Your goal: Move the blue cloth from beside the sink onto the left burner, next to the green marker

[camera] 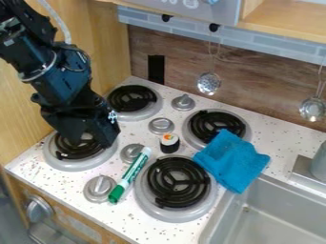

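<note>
The black gripper hangs over the front-left burner at the left of the stove, and I see nothing held in it. A green-and-white marker lies slanted on the counter between a metal knob and the front-right burner, its green cap toward the front. A small sushi-like toy, dark-sided with an orange and white top, stands among the burners and knobs. The blue cloth lies crumpled partly over the edges of both right burners, near the sink.
The metal sink is at the lower right, with a faucet base beside it. Metal knobs stand between the burners. Ladles hang at the back wall; a wooden wall borders the left.
</note>
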`<state>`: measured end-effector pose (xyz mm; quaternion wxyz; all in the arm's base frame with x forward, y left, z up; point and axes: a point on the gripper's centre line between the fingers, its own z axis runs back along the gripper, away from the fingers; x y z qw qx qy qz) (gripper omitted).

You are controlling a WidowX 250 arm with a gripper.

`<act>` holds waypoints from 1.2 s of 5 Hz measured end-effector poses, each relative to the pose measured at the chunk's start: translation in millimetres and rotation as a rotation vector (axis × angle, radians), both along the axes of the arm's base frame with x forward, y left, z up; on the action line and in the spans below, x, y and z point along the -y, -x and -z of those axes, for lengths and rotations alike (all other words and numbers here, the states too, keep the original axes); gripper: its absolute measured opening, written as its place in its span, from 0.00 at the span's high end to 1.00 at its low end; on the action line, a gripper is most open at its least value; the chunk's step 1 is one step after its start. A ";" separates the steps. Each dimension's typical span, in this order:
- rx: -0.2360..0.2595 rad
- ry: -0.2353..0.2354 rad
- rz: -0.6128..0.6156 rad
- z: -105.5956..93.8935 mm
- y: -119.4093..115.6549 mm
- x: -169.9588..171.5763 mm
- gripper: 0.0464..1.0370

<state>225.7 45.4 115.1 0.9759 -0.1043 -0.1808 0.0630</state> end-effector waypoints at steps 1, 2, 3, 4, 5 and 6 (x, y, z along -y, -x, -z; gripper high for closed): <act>-0.013 0.006 0.000 3.7 1.1 0.8 0.03; -0.014 0.008 0.089 23.7 -29.8 19.7 0.03; 0.024 -0.083 0.136 32.6 -66.9 39.1 0.03; 0.068 -0.168 0.185 44.0 -96.1 56.1 0.03; 0.128 -0.271 0.248 52.6 -127.5 79.6 0.03; 0.187 -0.337 0.264 55.0 -153.7 97.3 0.03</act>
